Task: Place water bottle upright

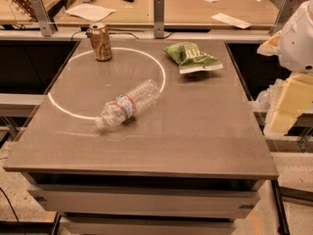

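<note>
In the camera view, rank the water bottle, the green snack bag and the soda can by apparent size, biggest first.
1. water bottle, lying nearest the camera
2. green snack bag, nearly as big but farther back, so unsure
3. soda can, clearly smallest
The gripper hangs right of the table.

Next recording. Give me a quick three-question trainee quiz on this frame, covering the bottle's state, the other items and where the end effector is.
1. True or false: the water bottle stands upright on the table.
2. Fill in: the end effector is beyond the table's ___ edge in the picture, on the side of the green snack bag.
3. Which item stands upright? A) soda can B) green snack bag C) water bottle

Key: 1 false, it lies on its side. 2 right. 3 A.
</note>
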Robot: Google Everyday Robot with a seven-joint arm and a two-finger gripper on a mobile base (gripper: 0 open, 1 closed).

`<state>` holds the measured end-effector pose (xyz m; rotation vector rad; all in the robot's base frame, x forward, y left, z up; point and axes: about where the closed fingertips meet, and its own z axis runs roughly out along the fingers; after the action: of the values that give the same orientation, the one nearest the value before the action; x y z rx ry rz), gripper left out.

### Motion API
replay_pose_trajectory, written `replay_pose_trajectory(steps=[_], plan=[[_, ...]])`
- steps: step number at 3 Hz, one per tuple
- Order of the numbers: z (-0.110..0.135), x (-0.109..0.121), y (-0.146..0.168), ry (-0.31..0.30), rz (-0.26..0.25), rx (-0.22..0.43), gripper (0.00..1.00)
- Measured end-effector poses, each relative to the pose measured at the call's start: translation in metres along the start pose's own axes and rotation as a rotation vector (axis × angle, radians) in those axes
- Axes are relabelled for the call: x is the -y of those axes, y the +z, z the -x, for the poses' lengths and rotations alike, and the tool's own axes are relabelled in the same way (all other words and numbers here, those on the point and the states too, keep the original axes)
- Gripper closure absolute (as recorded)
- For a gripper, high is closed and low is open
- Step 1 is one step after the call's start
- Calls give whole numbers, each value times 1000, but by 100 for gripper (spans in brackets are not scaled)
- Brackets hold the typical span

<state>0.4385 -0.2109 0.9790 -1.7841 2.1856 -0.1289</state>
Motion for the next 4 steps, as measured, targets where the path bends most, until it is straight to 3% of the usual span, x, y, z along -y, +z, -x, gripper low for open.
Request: replay_pose_trajectory(steps=[1,2,3,4], plan=[[17,-2,8,-140,-20,-52,0],[35,-12,13,-321,-54,-57,0],[65,-19,16,-515,-50,-6,0],[95,-20,17,-656,-22,19,0]])
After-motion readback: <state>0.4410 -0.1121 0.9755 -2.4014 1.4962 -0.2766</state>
